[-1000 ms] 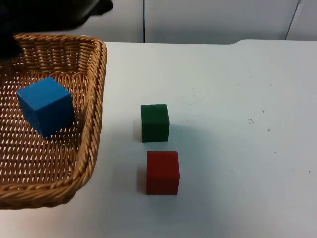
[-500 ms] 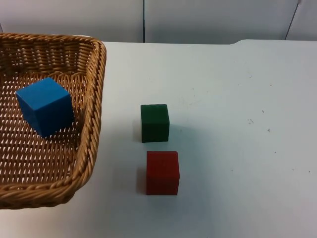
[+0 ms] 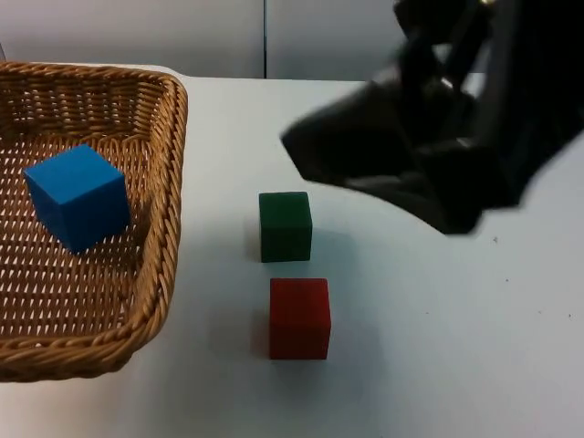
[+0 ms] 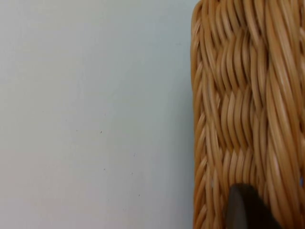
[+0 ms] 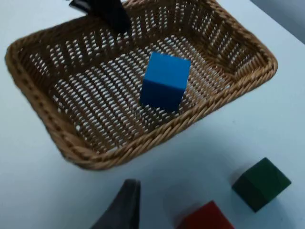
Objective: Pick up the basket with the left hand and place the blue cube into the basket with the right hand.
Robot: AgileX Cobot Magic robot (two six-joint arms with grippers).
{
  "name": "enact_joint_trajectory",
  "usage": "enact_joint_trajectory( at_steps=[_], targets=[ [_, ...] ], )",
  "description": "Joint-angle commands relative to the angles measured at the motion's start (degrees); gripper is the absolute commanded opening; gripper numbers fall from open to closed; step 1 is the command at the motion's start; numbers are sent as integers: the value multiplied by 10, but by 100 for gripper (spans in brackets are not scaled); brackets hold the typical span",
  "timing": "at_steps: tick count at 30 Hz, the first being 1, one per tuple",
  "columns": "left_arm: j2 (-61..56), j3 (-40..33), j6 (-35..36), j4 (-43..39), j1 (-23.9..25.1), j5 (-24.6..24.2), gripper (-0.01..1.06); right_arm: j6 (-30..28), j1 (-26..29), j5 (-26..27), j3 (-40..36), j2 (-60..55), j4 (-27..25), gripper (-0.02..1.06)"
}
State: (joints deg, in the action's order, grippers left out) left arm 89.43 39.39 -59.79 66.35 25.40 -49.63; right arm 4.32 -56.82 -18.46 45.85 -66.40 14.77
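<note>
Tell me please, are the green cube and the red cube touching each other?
Apart. The top view shows a strip of white table between the green cube and the red cube.

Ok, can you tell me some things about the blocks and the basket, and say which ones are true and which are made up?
1. The blue cube lies inside the basket. True.
2. The red cube sits on top of the green cube. False: both stand on the table, a gap between them.
3. The green cube is in the basket. False: it stands on the table beside it.
4. The left claw is at the basket's rim. True.
5. The right claw holds the blue cube. False: the cube lies free in the basket.
</note>
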Motion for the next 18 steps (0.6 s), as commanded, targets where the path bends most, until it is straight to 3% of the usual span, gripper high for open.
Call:
enact_joint_trajectory(
  at_steps=[1, 4, 8, 12, 18],
  targets=[
    [-2, -2, 2, 21, 2, -11, 0, -3, -9, 8, -42, 45, -1, 105],
    [-2, -2, 2, 21, 2, -10, 0, -3, -14, -2, -77, 96, -12, 105],
    [-2, -2, 2, 21, 2, -10, 0, -3, -14, -54, -118, 168, -29, 105],
    [-2, -2, 2, 21, 2, 3, 0, -3, -14, -135, -157, 290, -65, 105],
    [-2, -2, 2, 20, 2, 10, 0, -5, -14, -217, -177, 396, -75, 105]
  ],
)
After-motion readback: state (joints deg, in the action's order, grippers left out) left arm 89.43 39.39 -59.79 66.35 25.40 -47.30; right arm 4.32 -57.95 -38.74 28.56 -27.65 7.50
